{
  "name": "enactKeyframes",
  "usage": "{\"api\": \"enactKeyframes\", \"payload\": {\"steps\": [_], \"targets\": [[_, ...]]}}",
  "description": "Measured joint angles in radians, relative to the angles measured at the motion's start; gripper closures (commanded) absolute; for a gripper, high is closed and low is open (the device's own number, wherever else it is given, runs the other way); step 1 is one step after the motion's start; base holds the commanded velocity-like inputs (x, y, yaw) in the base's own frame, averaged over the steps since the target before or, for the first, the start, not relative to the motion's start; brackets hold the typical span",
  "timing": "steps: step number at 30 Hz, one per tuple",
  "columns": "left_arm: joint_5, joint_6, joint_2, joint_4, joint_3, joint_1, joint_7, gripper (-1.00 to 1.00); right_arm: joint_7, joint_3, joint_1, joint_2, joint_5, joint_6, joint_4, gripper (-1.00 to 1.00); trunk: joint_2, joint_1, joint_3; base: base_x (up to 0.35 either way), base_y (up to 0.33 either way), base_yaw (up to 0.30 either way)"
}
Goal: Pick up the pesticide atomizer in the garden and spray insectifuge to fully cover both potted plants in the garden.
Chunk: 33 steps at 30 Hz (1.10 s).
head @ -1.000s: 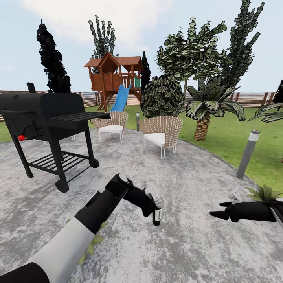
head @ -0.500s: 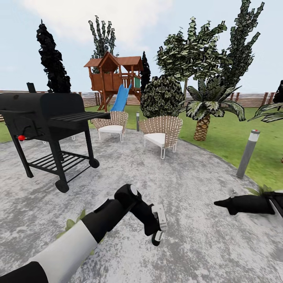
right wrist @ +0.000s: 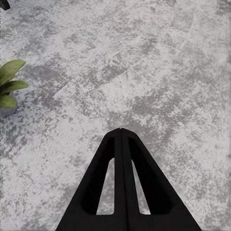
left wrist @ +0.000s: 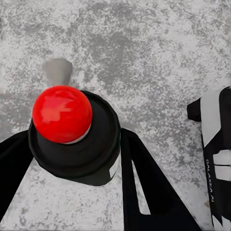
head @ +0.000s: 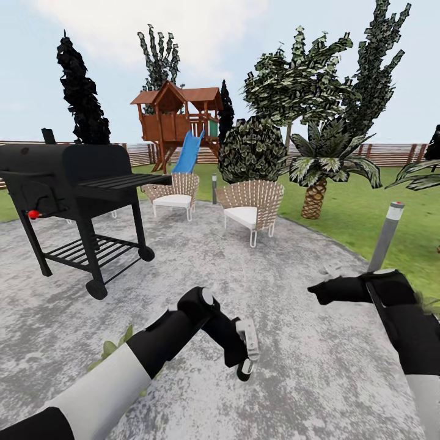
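Observation:
My left gripper [head: 244, 359] hangs low over the grey patio [head: 293, 379], shut on the pesticide atomizer [head: 247, 338], whose dark body shows beside the black fingers. In the left wrist view the atomizer's [left wrist: 72, 139] dark body and red dot sit between the fingers [left wrist: 144, 192], pointing down at the paving. My right gripper [head: 318, 293] is held higher at the right, pointing left, its jaws pressed together and empty [right wrist: 120, 132]. A few leaves of one potted plant [head: 113, 349] peek out behind my left forearm. Green leaves of a potted plant [right wrist: 9, 83] show at the edge of the right wrist view.
A black grill [head: 73, 177] stands on the patio at the left. Two slatted chairs [head: 174, 194] [head: 250, 211] sit at the back. A grey lamp post [head: 386, 238] rises at the patio's right edge, with a palm [head: 315, 183], lawn and a wooden playhouse [head: 177, 122] beyond.
My left gripper dropped lower and slightly right with the atomizer, then held still. My right arm rose and swung left, now covering the plant at the right.

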Motion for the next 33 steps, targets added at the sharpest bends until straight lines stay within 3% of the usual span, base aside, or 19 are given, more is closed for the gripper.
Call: {"api": "enactKeyframes", "payload": {"steps": [5,6,7,10,17,20,25,30,33], "targets": [[0.001,-0.041,0.002,0.001,0.000,0.004,0.000,1.00,0.099,0.006,0.000,0.006,0.007,0.000,-0.001,1.00,0.000,0.000,0.000,0.000,0.000,0.000],[0.001,-0.044,0.003,0.001,0.000,0.004,0.000,1.00,0.132,0.016,0.000,0.006,0.007,-0.001,-0.001,1.00,0.000,0.000,0.000,0.000,0.000,0.000],[0.001,-0.051,0.003,0.002,0.000,0.005,0.000,1.00,0.161,0.057,0.000,0.006,0.006,0.000,-0.002,1.00,0.000,0.000,0.000,0.000,0.000,0.000],[0.002,-0.078,0.004,0.002,0.001,0.005,0.000,1.00,0.169,0.103,0.000,0.006,0.007,-0.001,-0.003,1.00,0.000,0.000,0.000,0.000,0.000,0.000],[0.003,-0.114,0.038,0.009,0.007,0.006,0.000,1.00,0.179,0.139,0.000,0.005,0.007,-0.001,-0.003,1.00,0.000,0.000,0.000,0.000,0.000,0.000],[0.003,-0.122,0.044,0.009,0.008,0.006,0.001,1.00,0.236,0.183,0.000,0.006,0.007,-0.001,-0.003,1.00,0.000,0.000,0.000,0.000,0.000,0.000],[0.004,-0.136,0.046,0.009,0.008,0.006,0.001,1.00,0.284,0.206,0.000,0.007,0.008,-0.003,-0.003,1.00,0.000,0.000,0.000,0.000,0.000,0.000],[0.004,-0.136,0.041,0.034,0.007,0.006,0.001,1.00,0.288,0.286,0.000,0.007,0.008,-0.003,-0.003,1.00,0.000,0.000,0.000,0.000,0.000,0.000],[0.004,-0.136,0.039,0.062,0.009,0.006,0.002,1.00,0.288,0.296,0.000,0.007,0.008,-0.003,-0.003,1.00,0.000,0.000,0.000,0.000,0.000,0.000]]}}
